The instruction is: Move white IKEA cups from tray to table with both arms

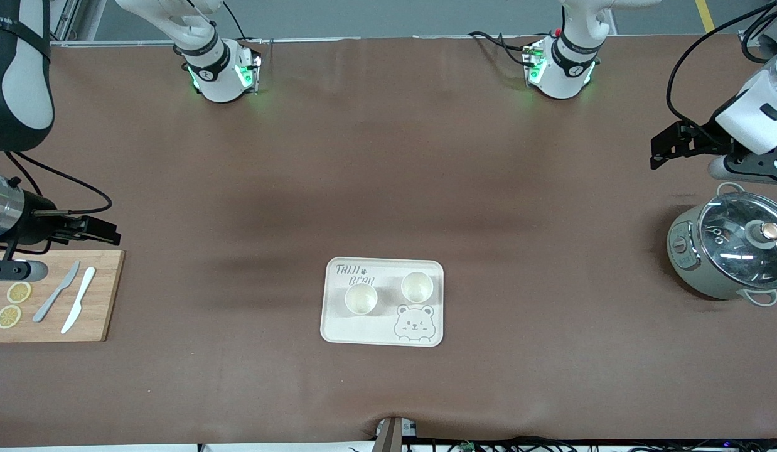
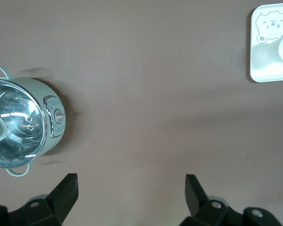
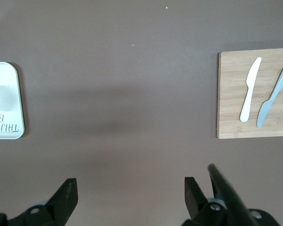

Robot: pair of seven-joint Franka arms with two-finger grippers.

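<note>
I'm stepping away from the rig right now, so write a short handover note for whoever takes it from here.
Left hand: open, empty, up over the table's left-arm end, above the cooking pot. That arm waits.
Right hand: open, empty, over the edge of the wooden cutting board at the right-arm end, also waiting.
Both white cups stand upright on the bear tray, side by side and apart.
Done: nothing yet, no cup moved.
Left: each arm takes one cup and sets it on the table.
</note>
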